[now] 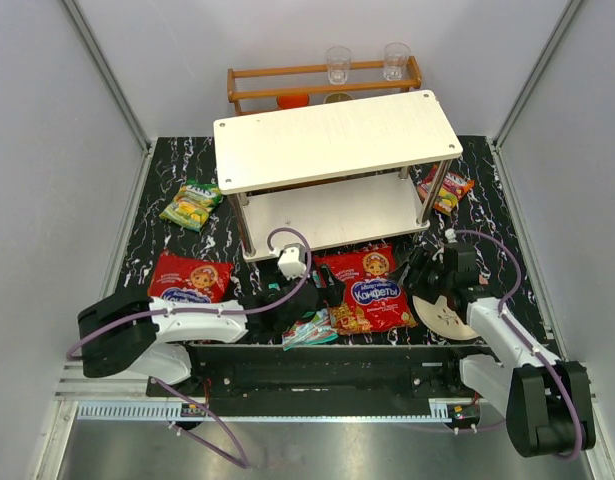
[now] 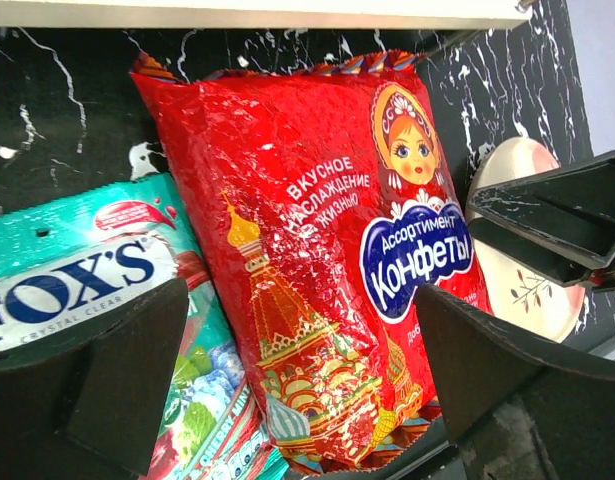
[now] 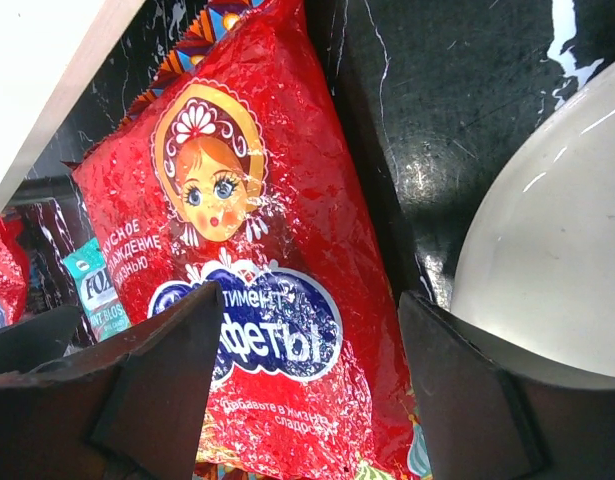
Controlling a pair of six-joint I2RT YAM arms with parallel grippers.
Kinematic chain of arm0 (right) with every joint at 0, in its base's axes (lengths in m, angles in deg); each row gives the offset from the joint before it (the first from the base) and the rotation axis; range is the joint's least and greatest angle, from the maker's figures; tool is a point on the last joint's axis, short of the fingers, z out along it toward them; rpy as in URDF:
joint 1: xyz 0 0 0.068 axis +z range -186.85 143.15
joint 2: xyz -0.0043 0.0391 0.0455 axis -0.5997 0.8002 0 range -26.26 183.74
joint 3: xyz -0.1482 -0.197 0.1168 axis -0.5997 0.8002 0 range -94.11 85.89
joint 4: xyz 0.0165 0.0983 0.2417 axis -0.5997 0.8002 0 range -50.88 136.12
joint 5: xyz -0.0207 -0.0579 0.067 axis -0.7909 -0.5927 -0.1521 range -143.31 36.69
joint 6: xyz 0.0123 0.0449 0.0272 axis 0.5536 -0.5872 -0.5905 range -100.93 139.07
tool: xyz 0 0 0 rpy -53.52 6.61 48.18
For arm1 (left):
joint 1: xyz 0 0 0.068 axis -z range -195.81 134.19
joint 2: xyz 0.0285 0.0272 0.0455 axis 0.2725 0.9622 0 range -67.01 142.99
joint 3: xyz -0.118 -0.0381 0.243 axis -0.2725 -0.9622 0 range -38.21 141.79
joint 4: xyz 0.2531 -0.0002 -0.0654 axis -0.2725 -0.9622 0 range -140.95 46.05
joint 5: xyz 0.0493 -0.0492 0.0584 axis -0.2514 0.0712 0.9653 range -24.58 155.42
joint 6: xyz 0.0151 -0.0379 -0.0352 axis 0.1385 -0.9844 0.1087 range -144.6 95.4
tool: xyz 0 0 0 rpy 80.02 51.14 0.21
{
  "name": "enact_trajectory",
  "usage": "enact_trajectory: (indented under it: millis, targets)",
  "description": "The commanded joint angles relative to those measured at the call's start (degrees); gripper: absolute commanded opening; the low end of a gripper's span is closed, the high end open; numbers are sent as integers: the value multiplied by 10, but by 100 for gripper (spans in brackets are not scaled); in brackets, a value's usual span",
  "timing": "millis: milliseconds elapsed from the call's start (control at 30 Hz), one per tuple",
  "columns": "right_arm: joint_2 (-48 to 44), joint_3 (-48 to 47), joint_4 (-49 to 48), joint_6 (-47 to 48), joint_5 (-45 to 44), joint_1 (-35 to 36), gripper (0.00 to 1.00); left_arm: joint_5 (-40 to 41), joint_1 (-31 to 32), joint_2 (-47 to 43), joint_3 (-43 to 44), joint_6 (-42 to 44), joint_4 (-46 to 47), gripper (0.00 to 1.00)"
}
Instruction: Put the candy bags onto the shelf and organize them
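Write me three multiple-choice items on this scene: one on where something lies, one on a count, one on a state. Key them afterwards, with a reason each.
1. The green-yellow bag lies
A) on the table, left of the shelf
B) on the shelf's top board
C) on the shelf's lower board

2. Clear glasses standing on the wooden rack:
A) one
B) four
C) two

3. The left gripper is
A) shut with nothing in it
B) open, holding nothing
C) shut on a bag

Key:
1 A, as the top view shows it on the dark table surface, beside the shelf's left posts.
2 C, as one glass stands near the rack's middle and one towards its right end.
3 B, as the left wrist view shows its fingers set wide apart with nothing clamped between them.
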Motion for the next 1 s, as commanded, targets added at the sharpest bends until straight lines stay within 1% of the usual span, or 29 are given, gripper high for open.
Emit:
enact_trajectory:
  millis: [0,333,633,867,967]
  targets:
    - [23,-17,-26,12,37,4,80,-22,2,26,37,-1,29,99]
    - [71,-32,-22,19,41,13,79,-46,2,51,37,-13,33,98]
    - [72,-32,-22,19,38,14,78,-60,2,80,43,-23,43,97]
    - [62,-31,-15,14,22,14,80,-57,2,68,38,-24,37,96]
    - [28,-30,4,11,-5,15,80,-42,6,31,36,-27,-2,97]
